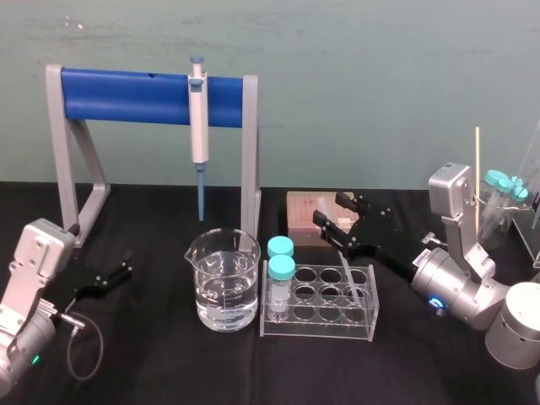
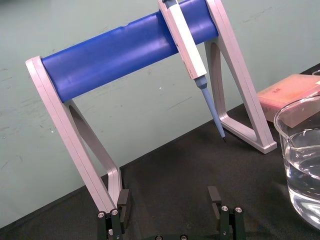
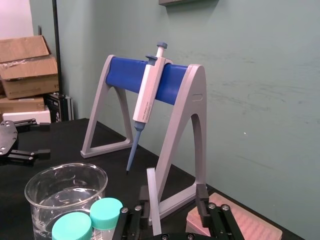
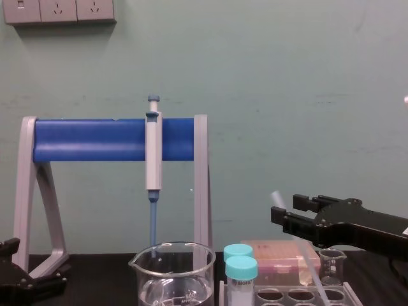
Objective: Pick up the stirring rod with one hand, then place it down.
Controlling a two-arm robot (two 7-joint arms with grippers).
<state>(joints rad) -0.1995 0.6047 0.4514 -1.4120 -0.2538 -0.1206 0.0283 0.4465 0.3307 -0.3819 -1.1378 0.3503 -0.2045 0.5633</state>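
R gripper sits centre-right in the head view, over the rack, jaws spread & pinching nothing. Stirring rod (pale, see-through, thin, straight) leans in the rack. Its top pokes up betw. the jaws, nearer one finger; can't tell if it touches. Beaker is just left of the rack. L gripper is parked lower left, jaws spread.

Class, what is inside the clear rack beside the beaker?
Two teal-capped tubes and a slanting white rod, its upper part between the open fingers of the right tool. Where the rod's foot rests cannot be seen.
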